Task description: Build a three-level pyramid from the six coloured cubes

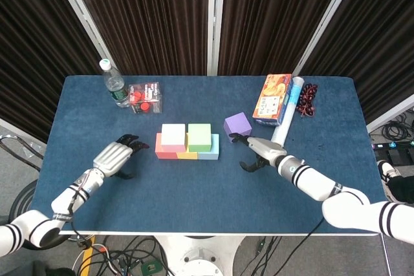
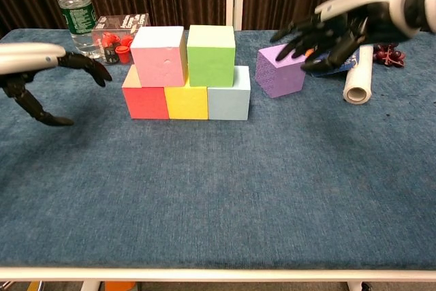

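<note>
A bottom row of red [image 2: 145, 102], yellow [image 2: 187, 102] and light blue [image 2: 228, 101] cubes stands mid-table. On it sit a pink cube [image 2: 158, 56] [image 1: 173, 135] and a green cube [image 2: 211, 55] [image 1: 199, 136] side by side. The purple cube [image 2: 280, 71] [image 1: 237, 124] rests on the cloth just right of the stack. My right hand [image 2: 327, 33] [image 1: 257, 152] hovers open beside and slightly above the purple cube, fingers spread, holding nothing. My left hand [image 2: 42, 76] [image 1: 118, 156] is open to the left of the stack, apart from it.
A water bottle [image 2: 73, 9] and a clear box of red pieces [image 2: 121, 36] stand at the back left. A white roll [image 2: 358, 75], an orange snack box [image 1: 272, 98] and a dark red cluster [image 1: 306, 99] lie at the back right. The blue table cloth [image 2: 218, 189] stretches forward.
</note>
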Robot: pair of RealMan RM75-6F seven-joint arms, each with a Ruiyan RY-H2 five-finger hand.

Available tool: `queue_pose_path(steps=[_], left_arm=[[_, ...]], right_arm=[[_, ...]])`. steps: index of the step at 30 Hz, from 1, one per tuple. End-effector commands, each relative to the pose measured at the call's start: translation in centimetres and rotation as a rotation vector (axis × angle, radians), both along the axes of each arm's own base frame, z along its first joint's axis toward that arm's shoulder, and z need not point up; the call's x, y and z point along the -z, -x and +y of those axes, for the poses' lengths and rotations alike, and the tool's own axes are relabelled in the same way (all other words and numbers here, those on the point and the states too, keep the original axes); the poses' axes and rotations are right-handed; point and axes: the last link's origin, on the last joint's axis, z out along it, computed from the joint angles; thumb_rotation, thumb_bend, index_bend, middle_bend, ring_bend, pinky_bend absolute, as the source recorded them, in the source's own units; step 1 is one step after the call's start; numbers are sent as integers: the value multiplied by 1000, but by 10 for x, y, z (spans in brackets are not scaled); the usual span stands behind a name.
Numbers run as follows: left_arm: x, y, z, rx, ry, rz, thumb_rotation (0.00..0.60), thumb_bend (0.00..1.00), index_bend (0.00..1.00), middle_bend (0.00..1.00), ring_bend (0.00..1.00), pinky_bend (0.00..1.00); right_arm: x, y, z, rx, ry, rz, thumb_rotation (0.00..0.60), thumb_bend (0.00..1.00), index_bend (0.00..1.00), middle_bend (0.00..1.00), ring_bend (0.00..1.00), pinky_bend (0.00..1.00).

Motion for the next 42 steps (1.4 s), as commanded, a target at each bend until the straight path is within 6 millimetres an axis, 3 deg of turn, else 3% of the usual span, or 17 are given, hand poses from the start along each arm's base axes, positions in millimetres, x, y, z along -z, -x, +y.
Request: queue_pose_path(steps=[1,11,24,42], left_arm=[[-8,-8,2,13,-17,-27,600,199,188,194,54,70],[-4,-28,8,58,0,-25,600,199,188,195,54,70],[3,-24,4,41,24,4,600,198,188,194,54,70],[14,-36,8,67,52,7,600,199,188,195,54,70]], right_arm=[[-5,-9,0,-19,14,-28,600,445,0,98,0,0],[12,-23,-7,-39,-12,-28,600,446,0,98,0,0],[25,-22,-10,-27,-27,-9,600,446,0,98,0,0],[34,-27,-11,-25,-37,-1,600,445,0,98,0,0]])
